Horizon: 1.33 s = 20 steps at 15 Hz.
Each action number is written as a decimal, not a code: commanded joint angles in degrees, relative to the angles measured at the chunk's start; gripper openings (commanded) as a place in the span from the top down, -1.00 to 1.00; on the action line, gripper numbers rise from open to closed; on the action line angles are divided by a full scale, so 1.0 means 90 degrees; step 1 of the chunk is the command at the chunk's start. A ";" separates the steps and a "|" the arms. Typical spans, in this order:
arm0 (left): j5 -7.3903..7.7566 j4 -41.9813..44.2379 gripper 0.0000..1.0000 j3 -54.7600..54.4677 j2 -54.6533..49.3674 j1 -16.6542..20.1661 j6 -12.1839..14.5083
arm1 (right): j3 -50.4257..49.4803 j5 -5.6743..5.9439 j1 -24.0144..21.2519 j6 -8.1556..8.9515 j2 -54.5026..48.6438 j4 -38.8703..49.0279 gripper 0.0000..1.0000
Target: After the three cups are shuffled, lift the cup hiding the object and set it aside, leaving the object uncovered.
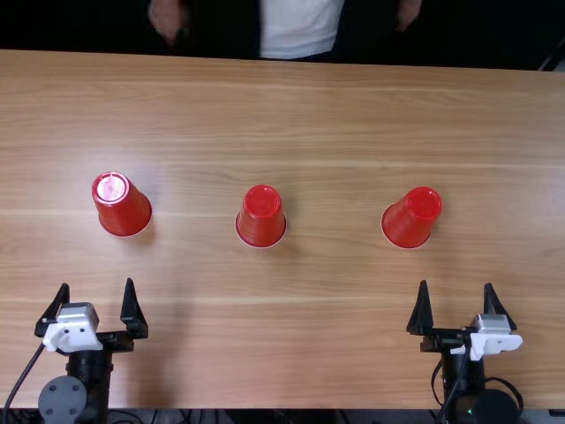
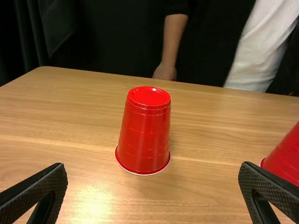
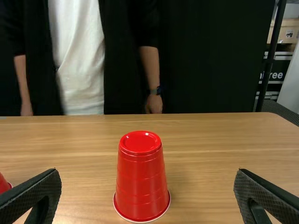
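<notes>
Three red cups stand upside down in a row across the table's middle: the left cup (image 1: pixel 121 204), the middle cup (image 1: pixel 261 215) and the right cup (image 1: pixel 411 216). My left gripper (image 1: pixel 95 310) rests open near the front edge, just in front of the left cup (image 2: pixel 144 131), apart from it. My right gripper (image 1: pixel 455 307) is open too, in front of the right cup (image 3: pixel 141 177) and a little to its right. The middle cup's side (image 2: pixel 285 156) edges into the left wrist view. No hidden object shows; all cups cover their spots.
A person stands behind the table's far edge (image 1: pixel 282 55), hands hanging off the table and touching no cup. Bare wood (image 1: pixel 282 300) lies between the cups and my grippers, and wide gaps separate the cups.
</notes>
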 commanded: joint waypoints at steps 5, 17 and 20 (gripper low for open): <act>-0.0029 -0.0897 -1.00 0.0305 -0.0069 0.0009 0.0556 | 0.0446 0.0128 -0.0404 0.0014 -0.0081 -0.0117 -1.00; -0.0299 -0.3487 -1.00 0.4797 0.2870 0.0155 0.1002 | 0.3366 0.0128 -0.0384 -0.0279 0.1823 -0.1523 -1.00; -0.0334 -0.4507 -1.00 0.6194 0.4101 0.0175 0.1002 | 0.4489 0.0116 -0.0345 -0.0385 0.2839 -0.2871 -1.00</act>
